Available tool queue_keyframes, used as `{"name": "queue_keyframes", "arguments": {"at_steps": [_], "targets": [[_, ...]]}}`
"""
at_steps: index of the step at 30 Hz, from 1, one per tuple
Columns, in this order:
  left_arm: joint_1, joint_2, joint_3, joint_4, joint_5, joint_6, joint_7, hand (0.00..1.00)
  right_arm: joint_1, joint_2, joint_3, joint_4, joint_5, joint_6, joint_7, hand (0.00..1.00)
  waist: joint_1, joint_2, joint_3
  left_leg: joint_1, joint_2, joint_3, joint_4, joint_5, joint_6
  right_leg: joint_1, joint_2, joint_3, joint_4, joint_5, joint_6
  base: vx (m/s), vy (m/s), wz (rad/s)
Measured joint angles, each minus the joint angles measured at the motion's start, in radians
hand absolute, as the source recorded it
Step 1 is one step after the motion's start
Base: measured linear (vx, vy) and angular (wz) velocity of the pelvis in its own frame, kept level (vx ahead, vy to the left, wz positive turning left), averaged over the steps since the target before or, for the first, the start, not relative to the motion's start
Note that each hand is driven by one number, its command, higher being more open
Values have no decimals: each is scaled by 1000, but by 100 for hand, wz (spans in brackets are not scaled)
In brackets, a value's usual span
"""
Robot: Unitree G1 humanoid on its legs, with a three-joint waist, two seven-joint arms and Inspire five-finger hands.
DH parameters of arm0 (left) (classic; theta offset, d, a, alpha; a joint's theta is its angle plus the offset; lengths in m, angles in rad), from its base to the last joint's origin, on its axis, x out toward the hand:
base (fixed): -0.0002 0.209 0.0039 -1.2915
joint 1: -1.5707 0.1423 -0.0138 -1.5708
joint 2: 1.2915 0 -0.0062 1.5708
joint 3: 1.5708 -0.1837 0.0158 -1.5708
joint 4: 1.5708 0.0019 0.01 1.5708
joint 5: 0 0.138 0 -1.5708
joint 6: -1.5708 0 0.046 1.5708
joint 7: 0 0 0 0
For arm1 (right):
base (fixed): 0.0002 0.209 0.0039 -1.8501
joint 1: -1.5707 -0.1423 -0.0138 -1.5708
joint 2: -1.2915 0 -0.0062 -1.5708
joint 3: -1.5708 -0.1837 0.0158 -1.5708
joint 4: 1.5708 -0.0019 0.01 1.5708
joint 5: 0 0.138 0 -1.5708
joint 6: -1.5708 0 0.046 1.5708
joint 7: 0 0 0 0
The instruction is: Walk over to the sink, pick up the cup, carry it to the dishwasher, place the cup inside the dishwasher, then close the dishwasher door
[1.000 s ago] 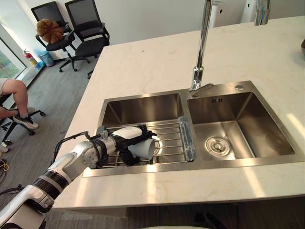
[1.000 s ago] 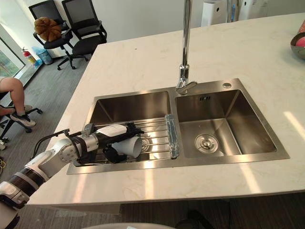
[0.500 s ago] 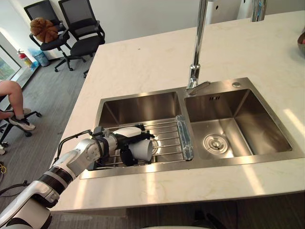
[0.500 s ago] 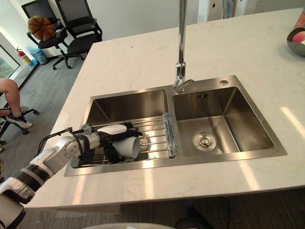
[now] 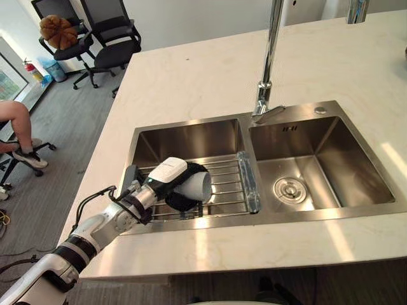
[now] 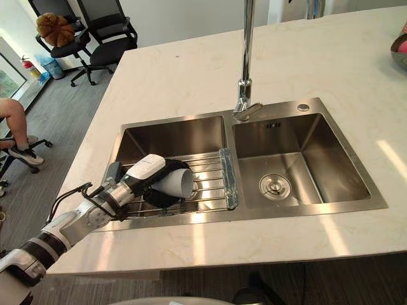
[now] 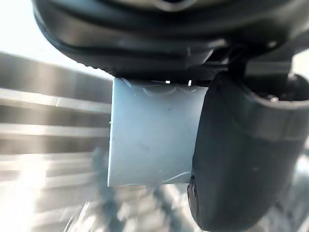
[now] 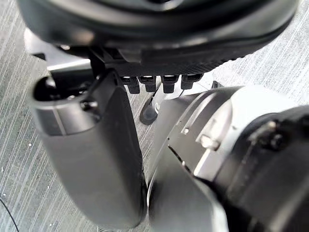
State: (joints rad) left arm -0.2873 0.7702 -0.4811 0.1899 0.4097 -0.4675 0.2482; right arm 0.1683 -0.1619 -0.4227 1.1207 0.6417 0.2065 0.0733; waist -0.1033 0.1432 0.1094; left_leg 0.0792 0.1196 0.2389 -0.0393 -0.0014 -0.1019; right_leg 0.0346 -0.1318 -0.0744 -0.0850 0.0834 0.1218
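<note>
Left hand (image 5: 166, 180) clasps the cup (image 5: 196, 184) over the rack (image 5: 226, 184), thumb (image 7: 241, 145) pressed alongside.

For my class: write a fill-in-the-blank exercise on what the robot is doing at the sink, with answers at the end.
The left hand has its fingers curled round a white ____.
It is held over a wire rack lying in the ____ basin of the sink.
The round drain sits in the ____ basin.
Missing words: cup; left; right.
</note>
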Motion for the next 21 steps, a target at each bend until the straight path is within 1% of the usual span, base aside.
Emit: {"name": "queue_keyframes", "arguments": {"at_steps": [1,2,3,4,5,6,7,8,9,10,11,13,14,15,16,18,20,21], "targets": [[30,-19,78,-72,-21,-2,35,0,1,3,-12,1,-4,1,5,100,7,-6,4,-1,0,-9,4,0,0,6,-1,-9,0,0,0,-21,-9,17],[46,-32,118,-110,-40,-3,52,0,2,3,-14,1,-7,1,7,100,10,-9,6,-1,0,-14,6,0,0,10,-1,-14,0,0,0,-43,-18,24],[73,-64,195,-183,-83,-3,77,0,4,4,-24,1,-15,1,13,100,17,-12,7,-2,0,-28,9,0,1,17,-2,-27,0,0,0,-66,-20,27],[87,-98,261,-243,-122,2,83,0,7,6,-36,3,-21,-1,20,100,28,-15,6,-5,-1,-38,13,0,1,20,-5,-38,0,-4,2,-70,-20,27],[94,-121,304,-284,-150,3,88,0,7,6,-48,9,-31,-1,26,100,40,-16,5,-8,-1,-43,17,-1,1,21,-5,-42,0,-5,1,-68,-18,25],[110,-153,370,-346,-192,3,104,0,7,7,-57,11,-44,-2,33,100,58,-17,6,-15,-2,-53,22,0,1,24,-6,-51,0,-5,1,-51,-21,29],[131,-188,436,-398,-232,3,108,0,6,9,-73,17,-48,-2,38,100,68,-20,5,-22,-3,-70,29,0,2,33,-7,-68,0,-7,0,-36,-22,32],[144,-207,467,-421,-251,3,112,0,6,11,-81,21,-51,-3,39,100,73,-22,4,-25,-3,-79,32,1,2,36,-8,-76,0,-8,0,-32,-23,42],[169,-247,522,-452,-290,3,114,0,8,13,-89,33,-57,-4,39,100,83,-26,-2,-31,-4,-98,38,1,2,42,-9,-95,0,-12,-1,-23,-22,41],[194,-284,574,-473,-317,3,116,0,12,16,-97,47,-64,-7,39,100,100,-30,-5,-32,-4,-111,41,1,2,51,-8,-108,0,-16,-1,-33,-25,40],[206,-301,599,-478,-329,3,117,0,15,19,-103,50,-74,-9,39,100,109,-32,-7,-32,-4,-119,42,1,2,56,-8,-116,0,-18,-1,-29,-25,35],[256,-353,676,-485,-415,6,119,0,28,35,-120,58,-93,-13,39,100,135,-45,-14,-38,-7,-153,45,4,1,73,-9,-152,0,-26,-2,-30,-25,43],[270,-365,690,-489,-441,7,120,0,31,40,-120,62,-97,-14,39,100,143,-49,-19,-41,-7,-161,45,5,1,75,-9,-159,0,-27,-2,-23,-22,42],[290,-389,714,-493,-482,11,120,0,35,49,-120,66,-105,-14,38,100,158,-58,-26,-47,-8,-176,45,7,1,79,-9,-175,1,-30,-2,-16,-17,31],[296,-401,725,-493,-497,13,120,0,37,54,-120,66,-114,-14,38,100,165,-65,-29,-51,-10,-188,46,10,1,82,-9,-185,1,-31,-2,-16,-20,50],[323,-439,759,-493,-542,34,109,0,39,69,-119,74,-118,-13,31,100,180,-98,-44,-68,-19,-231,46,20,2,92,-13,-226,1,-39,-1,-24,-17,54],[342,-445,774,-493,-565,47,92,0,39,76,-119,77,-117,-13,17,100,196,-110,-51,-69,-25,-247,43,23,5,100,-17,-242,3,-43,1,-19,-3,29],[348,-447,779,-493,-571,49,83,0,39,77,-119,79,-117,-13,12,100,198,-113,-53,-69,-28,-252,43,24,6,103,-20,-247,3,-44,2,-17,3,24]]}}
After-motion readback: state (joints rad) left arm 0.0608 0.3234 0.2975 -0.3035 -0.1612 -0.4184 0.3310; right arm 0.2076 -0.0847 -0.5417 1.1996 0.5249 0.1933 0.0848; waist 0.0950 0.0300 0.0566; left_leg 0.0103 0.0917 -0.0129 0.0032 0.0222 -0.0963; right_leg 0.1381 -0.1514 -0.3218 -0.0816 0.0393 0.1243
